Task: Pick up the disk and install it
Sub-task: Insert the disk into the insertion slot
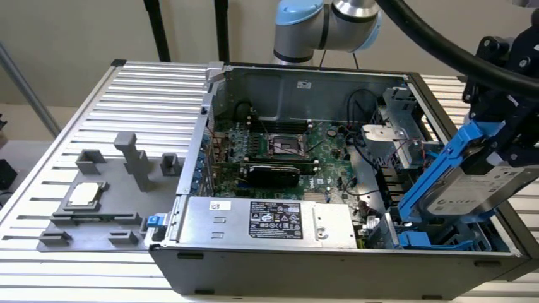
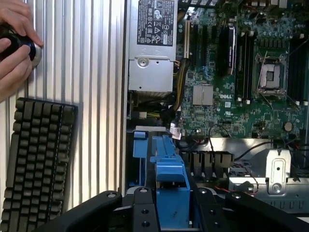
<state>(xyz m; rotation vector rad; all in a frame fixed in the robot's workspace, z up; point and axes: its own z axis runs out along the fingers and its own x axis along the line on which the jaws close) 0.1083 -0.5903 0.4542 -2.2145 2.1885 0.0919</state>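
A ribbed metal table [image 1: 143,95] carries an open computer case [image 1: 337,271] lying on its side. Over the corner at the exterior view's right, the disk [image 1: 473,189], silver-grey with a printed label and framed in a bright blue carrier, hangs tilted. Its lower edge is just above the blue drive cage [image 1: 425,240], close to the case wall. The black gripper [image 2: 171,215] is clamped on the disk's upper end.

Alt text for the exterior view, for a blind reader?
The claw holds the disk, in its blue frame, tilted over the open computer case at the exterior view's right. A small silver chip lies on a grey fixture at that view's left.
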